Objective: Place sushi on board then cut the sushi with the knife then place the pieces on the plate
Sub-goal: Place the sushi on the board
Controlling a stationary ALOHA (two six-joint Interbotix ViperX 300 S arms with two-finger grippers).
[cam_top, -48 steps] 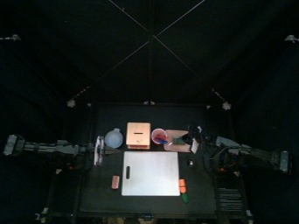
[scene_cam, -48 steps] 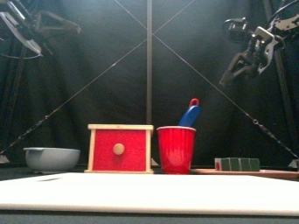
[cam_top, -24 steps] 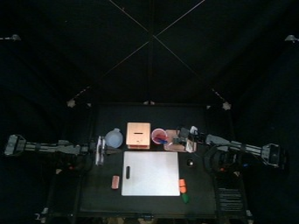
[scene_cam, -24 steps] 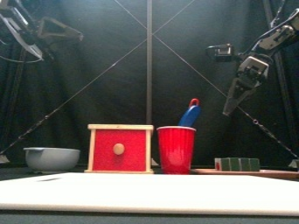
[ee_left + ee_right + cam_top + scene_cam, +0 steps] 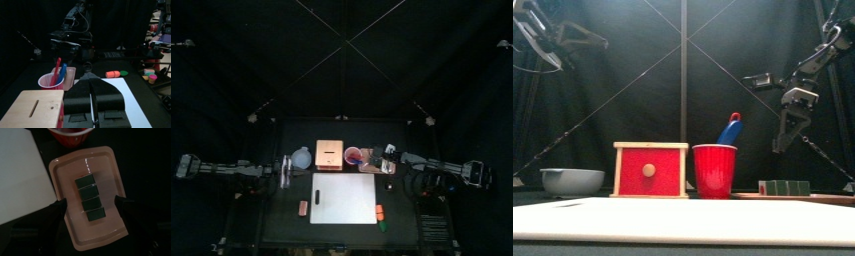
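And the right gripper (image 5: 782, 140) hangs over the sushi roll (image 5: 89, 198) on the pink tray (image 5: 75, 235) — jaws wide, empty — left gripper (image 5: 93, 81) rests closed, empty.

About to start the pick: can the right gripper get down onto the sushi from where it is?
Probably yes. The right gripper hangs above the sushi, jaws open to either side of the roll, which lies alone in the tray. Nothing sits between them; the cup stands clear, beside the tray.
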